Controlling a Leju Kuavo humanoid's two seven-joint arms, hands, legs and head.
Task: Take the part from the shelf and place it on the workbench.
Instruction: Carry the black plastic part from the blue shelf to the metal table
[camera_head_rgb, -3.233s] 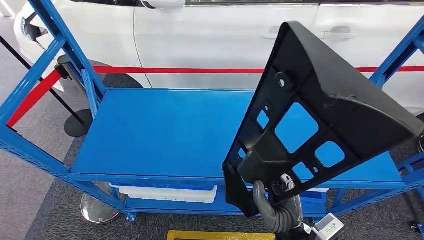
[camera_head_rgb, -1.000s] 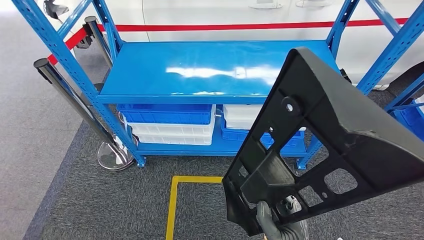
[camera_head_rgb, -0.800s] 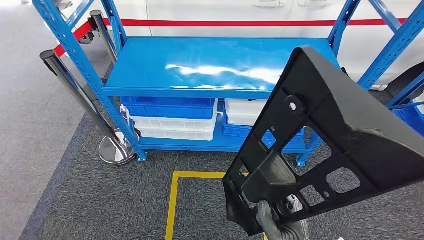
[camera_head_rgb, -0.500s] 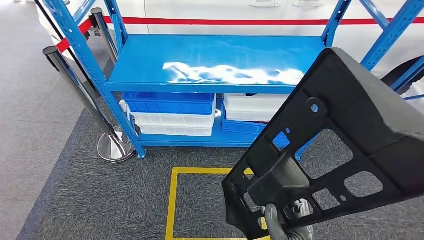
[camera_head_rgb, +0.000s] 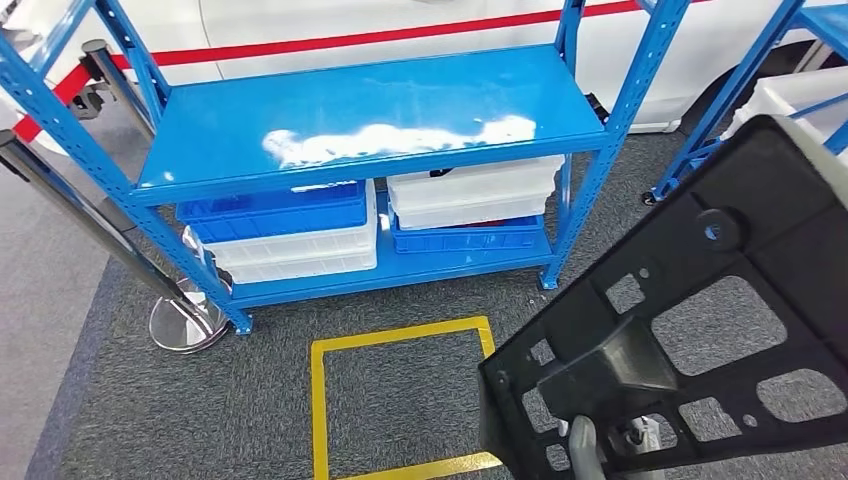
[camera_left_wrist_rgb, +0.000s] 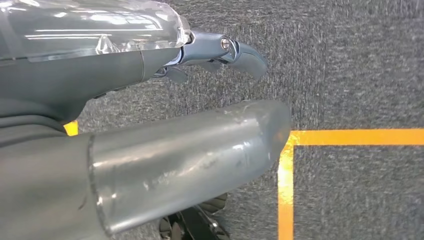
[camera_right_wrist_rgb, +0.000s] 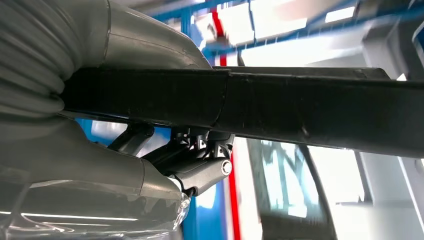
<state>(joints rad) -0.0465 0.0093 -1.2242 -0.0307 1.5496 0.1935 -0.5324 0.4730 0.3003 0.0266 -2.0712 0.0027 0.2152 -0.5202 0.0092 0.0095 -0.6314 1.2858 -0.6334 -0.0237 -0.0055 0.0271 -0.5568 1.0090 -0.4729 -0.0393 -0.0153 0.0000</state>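
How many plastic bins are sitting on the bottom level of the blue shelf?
6, in two stacks: on the left a blue bin over two white bins; on the right two white bins over a blue bin. More may sit hidden behind them.

Bright glare streaks the shelf (camera_head_rgb: 370, 110); the right wrist view's background is overexposed.

dark grey carpet (camera_head_rgb: 200, 420) with a yellow taped square (camera_head_rgb: 400, 400), white car (camera_head_rgb: 400, 20) behind red barrier tape (camera_head_rgb: 350, 40).
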